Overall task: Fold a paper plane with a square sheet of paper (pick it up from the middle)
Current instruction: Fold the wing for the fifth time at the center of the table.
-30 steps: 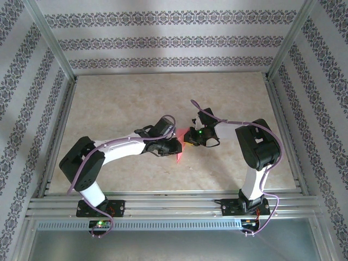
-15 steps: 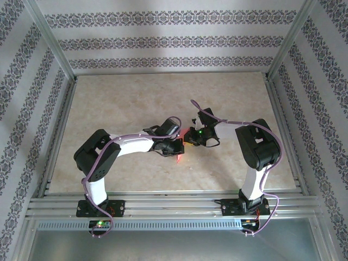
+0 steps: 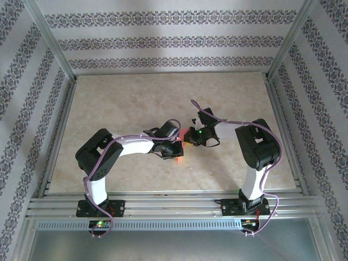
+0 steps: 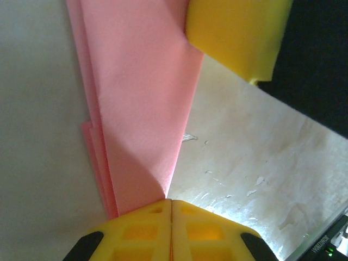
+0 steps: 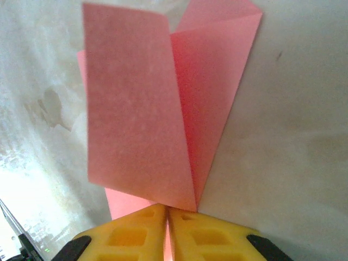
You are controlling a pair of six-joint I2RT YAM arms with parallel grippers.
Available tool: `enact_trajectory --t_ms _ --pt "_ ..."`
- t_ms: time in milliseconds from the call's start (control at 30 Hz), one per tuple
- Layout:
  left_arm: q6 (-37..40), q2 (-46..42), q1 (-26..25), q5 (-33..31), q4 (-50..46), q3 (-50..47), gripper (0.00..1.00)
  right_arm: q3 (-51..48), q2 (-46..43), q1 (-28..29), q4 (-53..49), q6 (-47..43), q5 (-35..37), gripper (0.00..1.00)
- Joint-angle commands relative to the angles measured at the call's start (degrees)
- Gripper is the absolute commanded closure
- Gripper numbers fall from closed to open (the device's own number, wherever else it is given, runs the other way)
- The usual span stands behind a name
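The paper plane (image 3: 178,158) is salmon-pink paper folded into a narrow layered shape, held just above the table's middle between both grippers. In the left wrist view the plane (image 4: 141,109) narrows down to the seam of my left gripper (image 4: 171,201), whose yellow jaws are shut on its lower edge. One yellow finger (image 4: 234,32) of the right gripper sits at the plane's far end. In the right wrist view the plane (image 5: 141,119) spreads into two flaps above my right gripper (image 5: 167,209), part open with pink paper in its gap. From above, the left gripper (image 3: 175,149) and right gripper (image 3: 188,137) nearly touch.
The beige marbled table (image 3: 125,103) is bounded by aluminium rails (image 3: 163,205) at the front and patterned walls on the other sides. Both arms bend inward, their elbows out toward the left and right edges.
My left arm has swung its elbow to the right and brought its gripper in a little closer to the right one. Its jaws have closed on the paper. The right arm has not moved.
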Motion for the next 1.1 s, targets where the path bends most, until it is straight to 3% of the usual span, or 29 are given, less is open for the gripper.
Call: enact_trajectory --t_ms 0,1067 --pt "-1.41 1.25 0.73 1.49 2.64 -1.34 0.91 -1.93 6.44 1.74 -0.27 -0.16 8.23 0.83" --pt "0.01 -2.36 -2.48 -1.04 -4.82 -5.22 0.92 -1.39 7.65 1.74 -1.63 1.11 9.51 0.83"
